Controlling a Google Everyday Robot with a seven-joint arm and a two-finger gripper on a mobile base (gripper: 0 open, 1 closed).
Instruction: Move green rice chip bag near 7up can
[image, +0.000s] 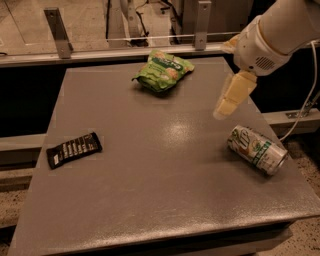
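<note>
The green rice chip bag (163, 70) lies at the far middle of the grey table (150, 170). The 7up can (257, 149) lies on its side near the table's right edge. My gripper (223, 111) hangs from the white arm at the upper right, above the table, between the bag and the can. It touches neither and holds nothing.
A flat black wrapper (74, 149) lies near the table's left edge. A metal rail with glass panels (125, 47) runs behind the far edge. A cable (305, 107) hangs at the right beside the table.
</note>
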